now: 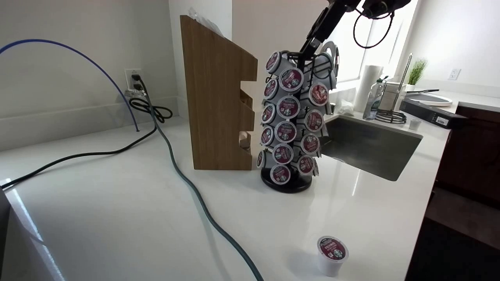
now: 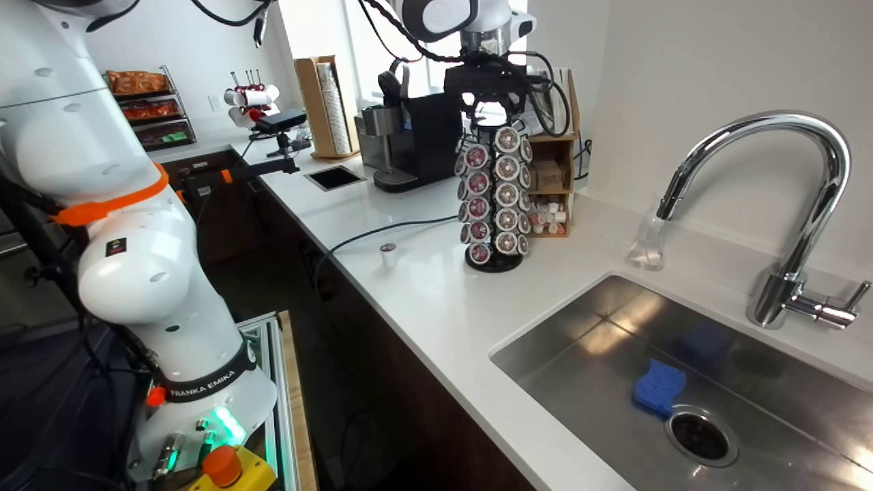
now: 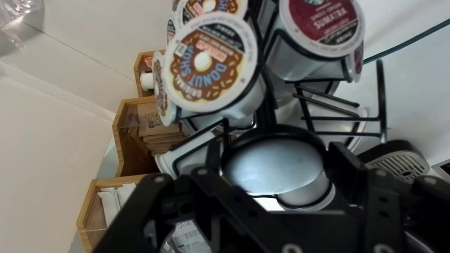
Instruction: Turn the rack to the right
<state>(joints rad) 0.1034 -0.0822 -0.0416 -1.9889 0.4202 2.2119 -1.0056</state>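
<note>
Wrist view | pincer (image 3: 276, 154) gripping rack (image 3: 265, 109) | both exterior views: wooden block (image 1: 216, 101) near, sink rim (image 2: 552, 315) apart

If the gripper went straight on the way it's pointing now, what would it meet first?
The gripper would likely meet the round top of the rack first: in the wrist view it shows between the fingertips, though depth and contact are unclear.
</note>
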